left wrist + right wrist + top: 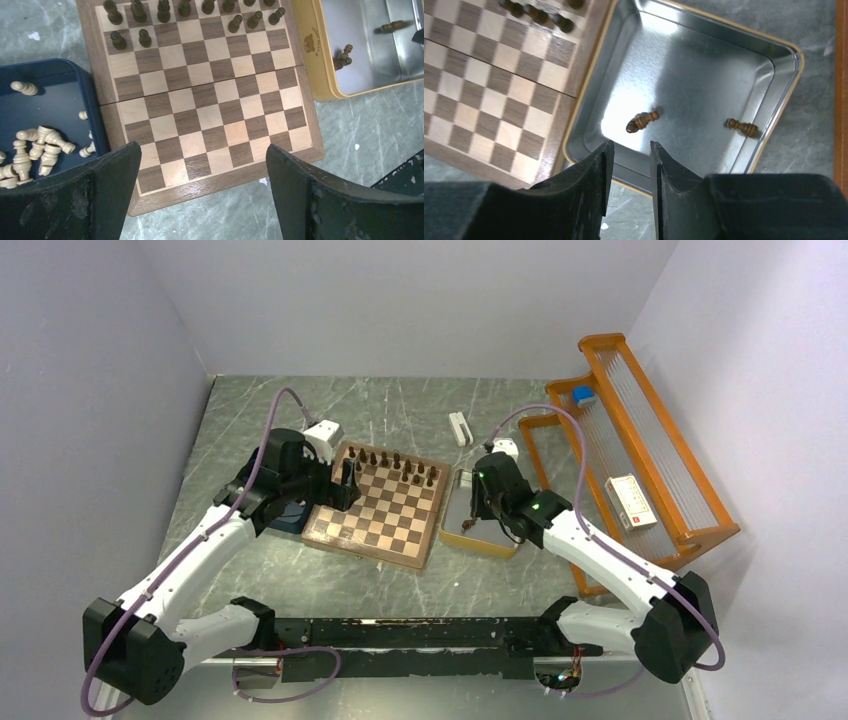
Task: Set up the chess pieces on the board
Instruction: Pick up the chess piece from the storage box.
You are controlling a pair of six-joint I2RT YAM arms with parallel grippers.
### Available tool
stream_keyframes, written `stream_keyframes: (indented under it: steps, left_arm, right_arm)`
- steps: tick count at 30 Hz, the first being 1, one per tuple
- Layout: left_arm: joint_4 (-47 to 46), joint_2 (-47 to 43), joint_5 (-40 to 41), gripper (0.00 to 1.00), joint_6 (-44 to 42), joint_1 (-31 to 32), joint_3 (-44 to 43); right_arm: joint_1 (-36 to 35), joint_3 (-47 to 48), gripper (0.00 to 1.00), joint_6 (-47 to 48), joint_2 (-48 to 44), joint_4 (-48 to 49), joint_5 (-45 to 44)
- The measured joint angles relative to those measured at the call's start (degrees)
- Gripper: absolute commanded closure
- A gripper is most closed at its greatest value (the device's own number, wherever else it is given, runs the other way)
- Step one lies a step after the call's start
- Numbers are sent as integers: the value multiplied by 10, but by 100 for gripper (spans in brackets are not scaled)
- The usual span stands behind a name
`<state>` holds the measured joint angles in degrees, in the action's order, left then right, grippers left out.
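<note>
Leftmost, a dark blue tray (pixel 60 95) lies against the board's left edge, with pale chessmen (pixel 42 147) heaped on their sides in it. The left gripper (pixel 202 150) hangs above that side of the board (pixel 200 107), its jaws spread wide and holding nothing. The board lies flat on the grey marbled table (pixel 300 410). Its squares are bare except along the far edge. There the dark chess pieces (pixel 162 10) stand upright in a back row, with a few more (pixel 118 39) on the rank in front, two towards one end and three towards the other.

Just beside the board's right edge lies a yellow-rimmed metal tin (pixel 785 100). Two dark pieces rest on their sides in it, well apart: one (pixel 642 121) towards the middle, the other (pixel 741 127) close to the wall away from the board. The right gripper (pixel 629 150) hovers over the tin's near rim, just short of the middle piece. Its jaws stand close together with a narrow gap between them, and nothing is in that gap. Farther right, an orange rack (pixel 640 430) stands against the wall.
</note>
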<state>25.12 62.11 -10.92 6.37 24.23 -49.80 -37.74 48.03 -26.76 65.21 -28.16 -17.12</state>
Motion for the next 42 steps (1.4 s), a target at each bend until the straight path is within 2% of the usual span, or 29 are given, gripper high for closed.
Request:
stream_keyframes:
  steps: [8,19,42]
  left_arm:
    - [0,-9,35,1,0,0,1]
    - [1,-10,72,1,0,0,1]
    - [4,-48,131,1,0,0,1]
  right_arm:
    - [34,-43,65,4,37,5,17]
    - [37,-51,67,6,109,84,101]
    - [23,-56,70,7,155,106,85]
